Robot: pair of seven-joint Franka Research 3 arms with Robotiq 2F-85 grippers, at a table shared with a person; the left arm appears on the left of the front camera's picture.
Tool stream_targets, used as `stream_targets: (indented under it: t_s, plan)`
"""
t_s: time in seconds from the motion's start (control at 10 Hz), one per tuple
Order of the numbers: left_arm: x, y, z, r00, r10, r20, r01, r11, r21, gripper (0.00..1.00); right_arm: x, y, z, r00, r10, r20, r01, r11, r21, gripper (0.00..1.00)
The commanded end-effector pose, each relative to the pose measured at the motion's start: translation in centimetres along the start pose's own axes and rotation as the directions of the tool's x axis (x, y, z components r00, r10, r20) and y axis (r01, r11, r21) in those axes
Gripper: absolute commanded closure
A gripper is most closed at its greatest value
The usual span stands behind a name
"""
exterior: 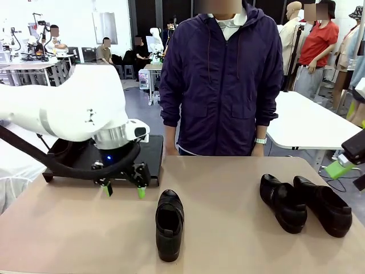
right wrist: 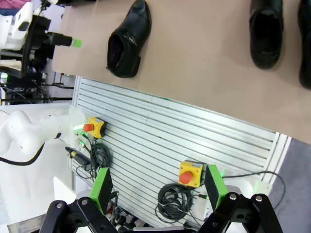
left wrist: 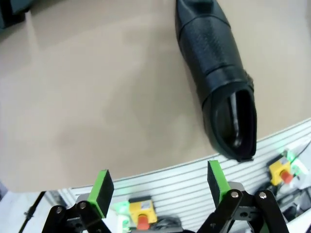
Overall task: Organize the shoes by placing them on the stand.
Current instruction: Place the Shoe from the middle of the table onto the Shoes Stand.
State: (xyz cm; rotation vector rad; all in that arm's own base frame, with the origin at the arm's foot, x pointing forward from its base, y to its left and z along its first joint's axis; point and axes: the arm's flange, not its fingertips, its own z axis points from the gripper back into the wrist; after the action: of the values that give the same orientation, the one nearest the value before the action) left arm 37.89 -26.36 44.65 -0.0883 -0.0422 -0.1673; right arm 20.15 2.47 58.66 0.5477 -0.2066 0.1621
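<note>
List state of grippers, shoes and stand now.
left gripper: open, empty, above table by stand
right gripper: open, empty, past table edge
middle shoe: upright on table, off stand
inner right shoe: upright on table, off stand
outer right shoe: same, beside it
stand: partly behind left arm, black shoe on its left part

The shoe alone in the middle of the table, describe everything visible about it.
It is a black low-cut shoe, leather-looking with a dull shine, a rounded toe and a band across the top. It stands upright on its sole on the tan table, heel toward the robot's edge, toe toward the person. Only the table touches it; the open left gripper hangs apart.
</note>
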Motion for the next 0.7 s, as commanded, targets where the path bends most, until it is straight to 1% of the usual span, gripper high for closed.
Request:
stream_targets:
  t_s: [0.0,0.1,0.2,0.4,0.6]
  plan:
    - [0.1,-1.5,-1.9,0.999,0.039,0.026,-0.039,0.999,-0.001,0.00,0.2,0.1,0.5,1.000,0.007,-0.004,-0.007,1.000,0.018,0.00]
    - [0.1,-2.5,-3.0,1.000,0.026,0.012,-0.026,1.000,-0.013,0.00,0.2,0.1,0.5,1.000,0.007,-0.004,-0.007,1.000,0.018,0.00]
    - [0.0,-3.5,-4.0,1.000,0.015,0.003,-0.015,1.000,0.008,0.00,0.2,0.1,0.5,1.000,0.007,-0.004,-0.007,1.000,0.018,0.00]
    - [0.0,-5.0,-5.6,0.999,0.040,0.025,-0.041,0.998,0.045,0.00,0.2,0.1,0.5,1.000,0.007,-0.004,-0.007,1.000,0.018,0.00]
    - [-0.3,-6.3,-6.2,0.999,0.044,0.006,-0.044,0.999,0.021,0.00,0.2,0.1,0.5,1.000,0.007,-0.004,-0.007,1.000,0.018,0.00]
